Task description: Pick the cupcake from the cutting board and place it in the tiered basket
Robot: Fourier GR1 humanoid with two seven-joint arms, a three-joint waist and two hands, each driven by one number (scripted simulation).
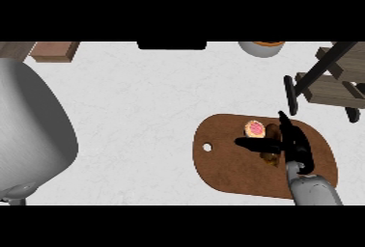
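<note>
The cupcake (pixel 255 128), with pink topping and a brown base, lies tipped on the far part of the brown oval cutting board (pixel 228 166). My right hand (pixel 294 144) is over the board's right half. Its fingers (pixel 287 123) point straight away along the cupcake's right side, and its thumb (pixel 251 143) sticks out to the left just in front of the cupcake. The hand is open, with the cupcake in the gap between thumb and fingers. A brownish patch under the palm is partly hidden. The tiered basket (pixel 335 87), wooden slats on a black frame, stands at the far right.
A large grey rounded shape (pixel 28 130) fills the left edge. A wooden block (pixel 53 50) sits at the far left, a dark object (pixel 171 45) at the far middle, and a bowl (pixel 261 48) at the back near the basket. White counter (pixel 135 111) lies between them.
</note>
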